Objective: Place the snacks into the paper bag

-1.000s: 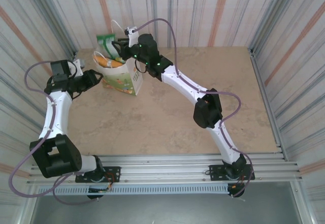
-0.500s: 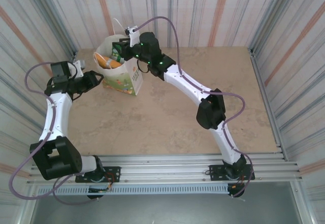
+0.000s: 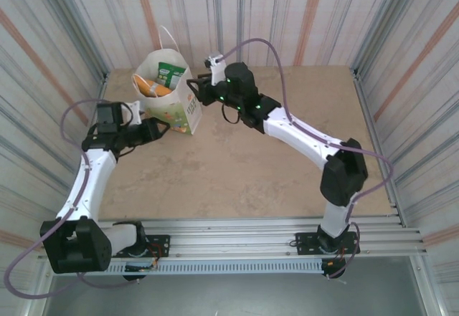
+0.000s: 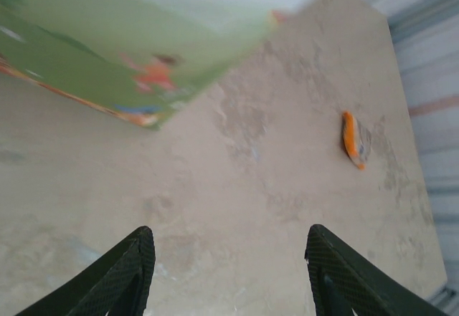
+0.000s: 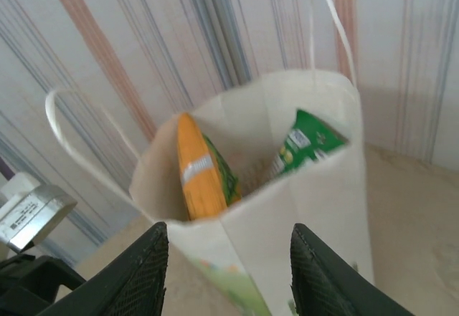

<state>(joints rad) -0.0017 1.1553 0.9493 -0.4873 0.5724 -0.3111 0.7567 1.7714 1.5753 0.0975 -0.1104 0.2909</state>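
**Progress: bag partly packed, one packet seen outside**

Table (image 4: 237, 180): mottled beige, matte.
Bag (image 3: 188, 104): stiff white paper, green-orange print, thin loop handles; upright, far left.
Right gripper (image 5: 229, 233): jaws apart, empty, facing the bag's mouth.
Left gripper (image 4: 228, 233): jaws apart, empty, beside the bag.
Inside: orange packet (image 5: 197, 176) and green packet (image 5: 305, 144), both flat, glossy, on end.
Loose packet (image 4: 354, 139): orange, on the table, apart from the bag. Probably still to load.

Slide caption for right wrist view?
Open right end effector facing the paper bag, orange packet and green packet inside.
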